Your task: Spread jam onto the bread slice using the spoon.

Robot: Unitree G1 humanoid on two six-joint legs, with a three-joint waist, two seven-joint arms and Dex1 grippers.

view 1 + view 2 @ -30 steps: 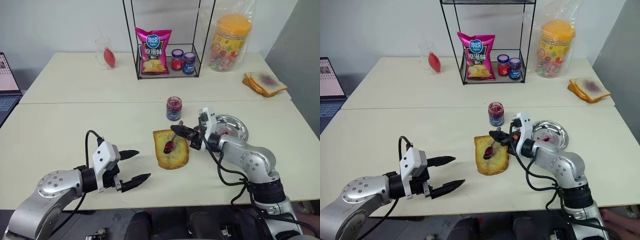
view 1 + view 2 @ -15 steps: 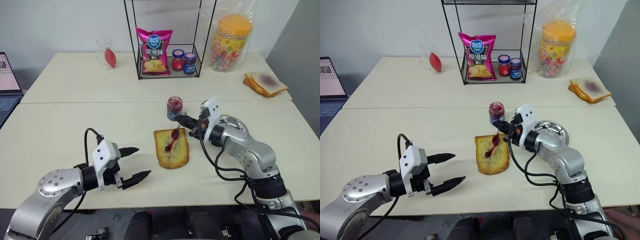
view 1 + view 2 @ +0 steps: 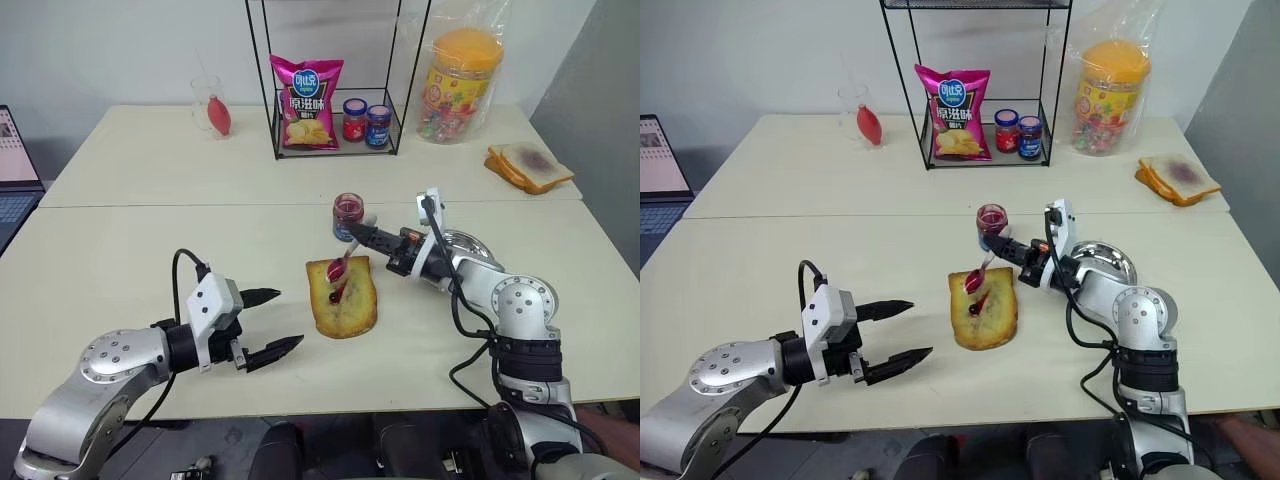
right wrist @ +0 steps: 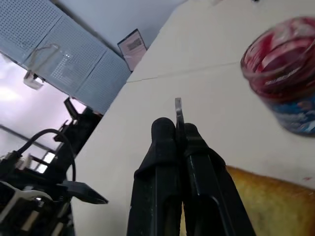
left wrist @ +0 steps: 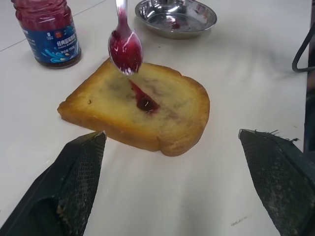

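Bread slice [image 3: 343, 297] lies flat on the pale surface [image 3: 150, 250] and serves as the landmark. Its top carries a short dark-red streak and blob of jam near the centre. Jam jar [image 3: 348, 217], lidless with a blue label, stands upright just behind the slice, apart from it. Right end effector [image 3: 362, 236] reaches in from the slice's right, near level, its two black fingers pressed together on the handle of the spoon [image 3: 340, 272]. The spoon slopes down from that grip toward the slice; its bowl, coated red, hangs just above the slice's rear half, clear of the crust in the left wrist view, where a thread of jam seems to run from the bowl to the blob below, though contact cannot be told for sure. In the right wrist view the handle tip pokes out past the closed fingertips [image 4: 168, 129], jar beyond. A shiny metal dish [image 3: 470, 248] with a red smear sits to the slice's right, behind the right arm. Left end effector [image 3: 272, 322] hovers to the slice's left and nearer the robot, fingers spread wide, gripping nothing, pointing toward the slice.
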